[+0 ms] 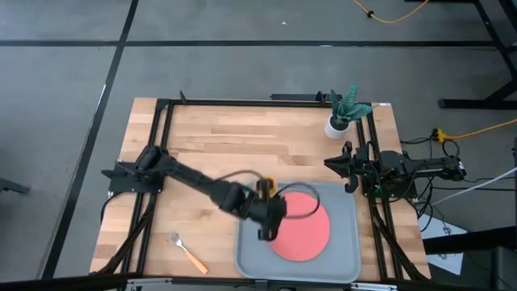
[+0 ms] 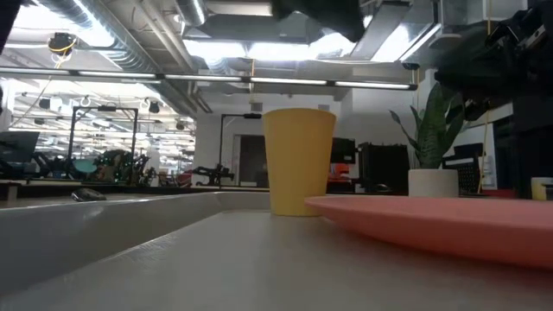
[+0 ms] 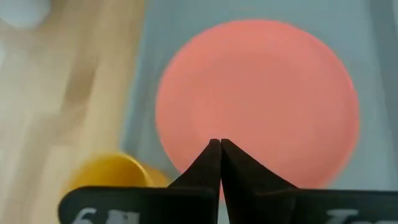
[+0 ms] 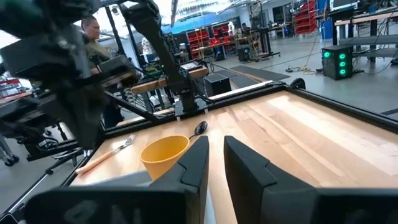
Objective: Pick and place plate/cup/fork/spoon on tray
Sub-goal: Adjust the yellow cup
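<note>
The grey tray [image 1: 347, 267] lies at the table's near right. The coral plate [image 1: 307, 234] lies flat in it. The yellow cup [image 2: 298, 160] stands upright in the tray's far left corner, beside the plate. My left gripper [image 3: 221, 146] is shut and empty, hovering over the plate's left edge, near the cup [image 3: 115, 174]. The fork [image 1: 187, 252] lies on the wood left of the tray. The spoon [image 4: 200, 129] lies on the wood left of the cup [image 4: 165, 154]; in the high view the left arm hides it. My right gripper [image 4: 215, 149] waits at the table's right edge, open by a narrow gap.
A white pot with a green plant [image 1: 343, 117] stands at the far right corner. Black frame rails [image 1: 157, 162] run along the table's left, far and right sides. Bare wood [image 1: 242, 145] lies between the tray and the far edge.
</note>
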